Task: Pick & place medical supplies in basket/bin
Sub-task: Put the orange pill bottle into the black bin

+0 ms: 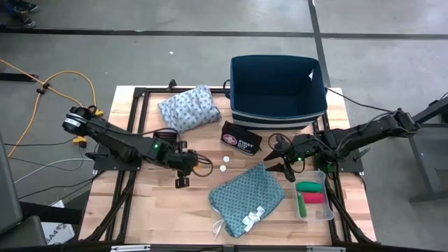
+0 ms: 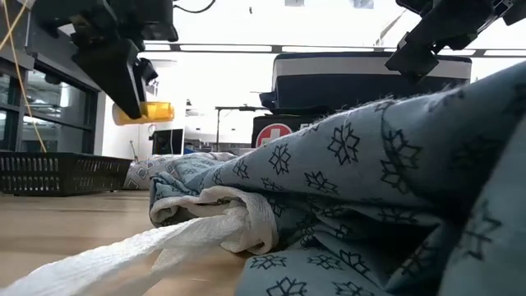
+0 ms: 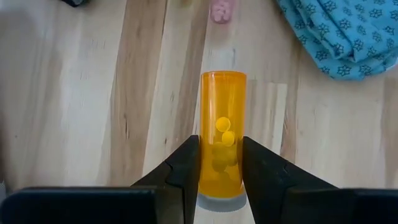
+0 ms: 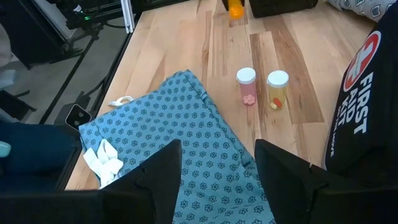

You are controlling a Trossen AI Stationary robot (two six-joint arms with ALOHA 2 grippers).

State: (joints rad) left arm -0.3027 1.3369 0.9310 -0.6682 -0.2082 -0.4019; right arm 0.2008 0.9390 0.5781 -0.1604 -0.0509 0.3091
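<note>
Wooden table (image 1: pixel 140 210): left gripper (image 3: pixel 221 163) pinches orange pill bottle (image 3: pixel 222 134) aloft, pick done; next set it down nearby; right gripper (image 4: pixel 217 163) spread, empty, above teal cloth (image 4: pixel 186 134).

2 dark jointed arms, green indicator lights, black claw (image 3: pixel 221 168) fingers (image 3: pixel 186 171)

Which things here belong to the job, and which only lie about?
Job: orange vial in left gripper, two capped vials, teal cloth, pale cloth, first aid pouch, rolls tray, bin.
Lying about: yellow cable.
</note>
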